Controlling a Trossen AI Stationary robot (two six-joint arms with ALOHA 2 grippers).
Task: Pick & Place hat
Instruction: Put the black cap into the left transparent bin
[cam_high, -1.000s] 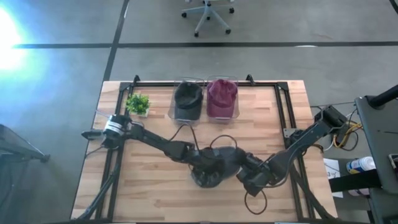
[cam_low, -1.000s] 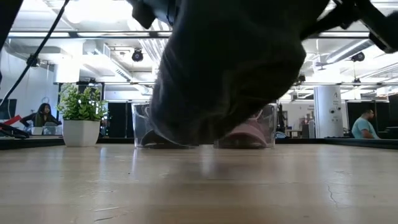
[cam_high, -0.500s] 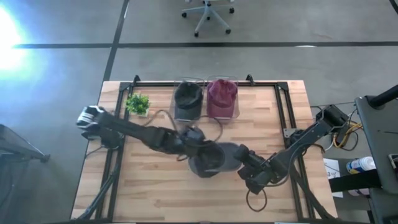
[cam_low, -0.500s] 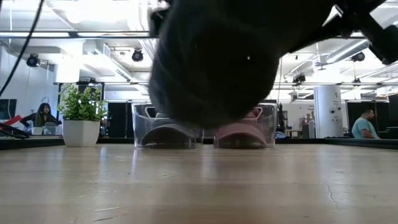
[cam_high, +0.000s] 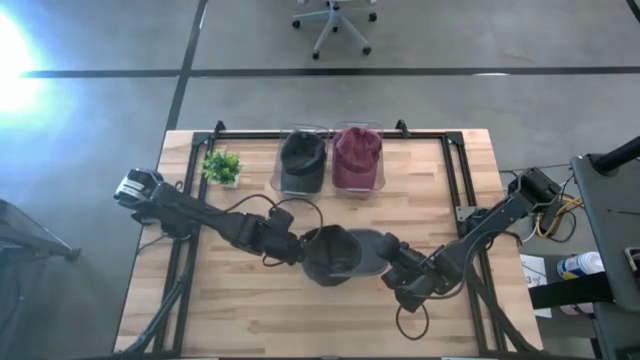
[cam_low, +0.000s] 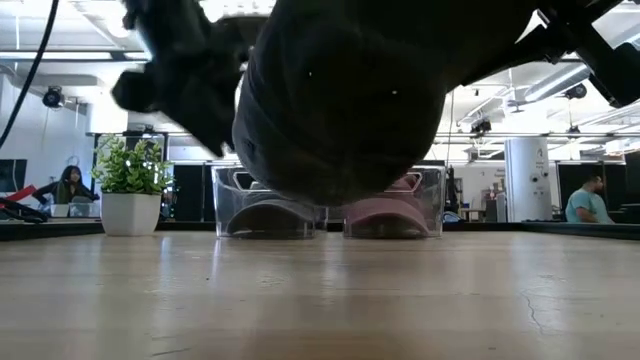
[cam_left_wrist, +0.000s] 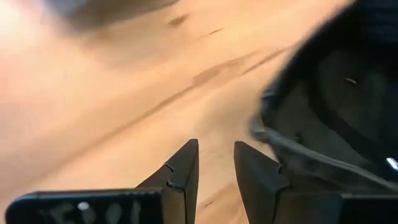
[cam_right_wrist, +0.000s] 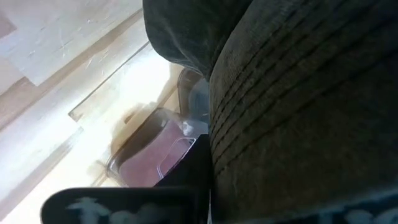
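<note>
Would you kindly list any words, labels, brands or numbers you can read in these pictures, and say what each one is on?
No text can be read with certainty.
Left gripper: pale marks on the dark body below its fingers, too blurred to read.
Right gripper: pale smudges on its body, also unreadable.
Grey hat, black hat and maroon hat: no lettering visible.

The table (cam_high: 240, 300) lies bare along its near edge and at both front corners. Mid-table, the lifted hat (cam_high: 340, 255) and both arms block the way across. At the back, a plant (cam_high: 222, 166) and two clear bins (cam_high: 305, 160) stand side by side.
</note>
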